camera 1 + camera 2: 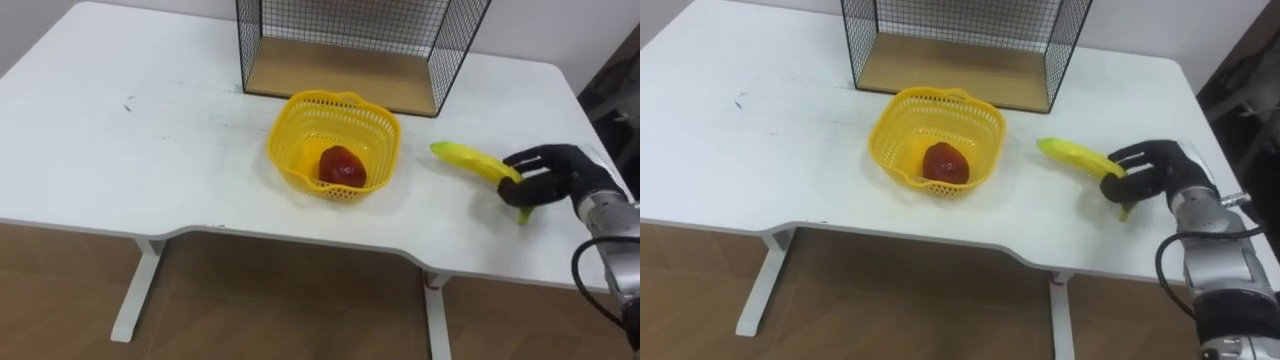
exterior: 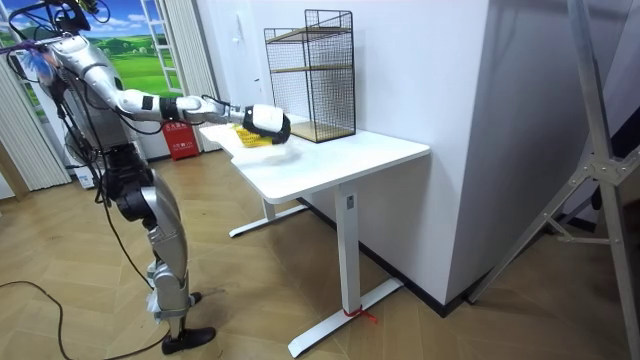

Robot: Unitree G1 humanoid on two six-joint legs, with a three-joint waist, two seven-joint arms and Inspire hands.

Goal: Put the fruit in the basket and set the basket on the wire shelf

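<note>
Landmark: yellow basket (image 1: 284, 122), upright on the white table (image 1: 150, 150), near the middle of the top.

- In the basket: one red fruit (image 1: 342, 166), lying on its floor toward the robot's side. Nothing else is in it.
- Behind the basket, on the side away from the robot: wire shelf (image 1: 330, 70), black mesh over a wooden base, standing on the table. A narrow strip of tabletop separates it from the basket; the two are not touching.
- Right of the basket: banana (image 1: 468, 159), outside it and clear of the rim. Its free tip points back toward the basket. Whether it rests on the table or is just raised cannot be told.
- Right hand (image 1: 556, 170): dark, at the banana's end farther from the basket, fingers curled round that end with the thumb across it. The forearm comes in from the lower right.
- Room view: the robot stands upright on the wooden floor at the table's edge on the room view's left. One arm is stretched out level over the top toward the basket.
</note>
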